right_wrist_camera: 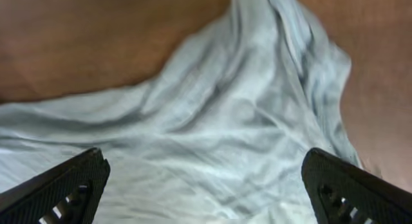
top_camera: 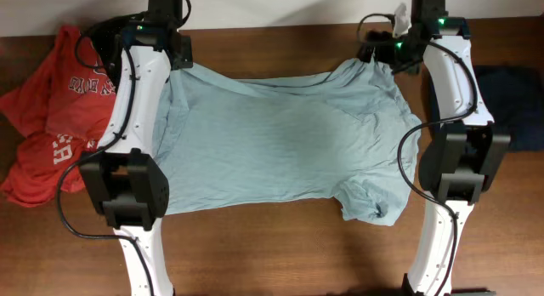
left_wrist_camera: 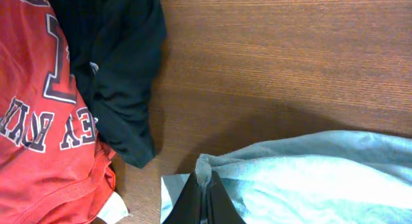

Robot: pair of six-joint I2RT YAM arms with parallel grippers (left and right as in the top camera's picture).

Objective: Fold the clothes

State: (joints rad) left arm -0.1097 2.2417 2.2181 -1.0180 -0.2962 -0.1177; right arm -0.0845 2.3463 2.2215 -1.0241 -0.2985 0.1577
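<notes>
My left jaws pinch an edge of the pale grey-blue T-shirt [top_camera: 280, 143]; my right jaws stand wide, empty. Hazard: pulling left alone would skew and bunch the unheld side.

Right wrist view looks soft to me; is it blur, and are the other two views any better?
Right wrist: blurred throughout, the grey-blue T-shirt folds smeared. Left wrist: sharp, table grain and red tee lettering crisp. Overhead: sharp, evenly lit, no glare.

Brown wood-grain table [top_camera: 272, 253], pale surface [top_camera: 280, 5] beyond far edge
</notes>
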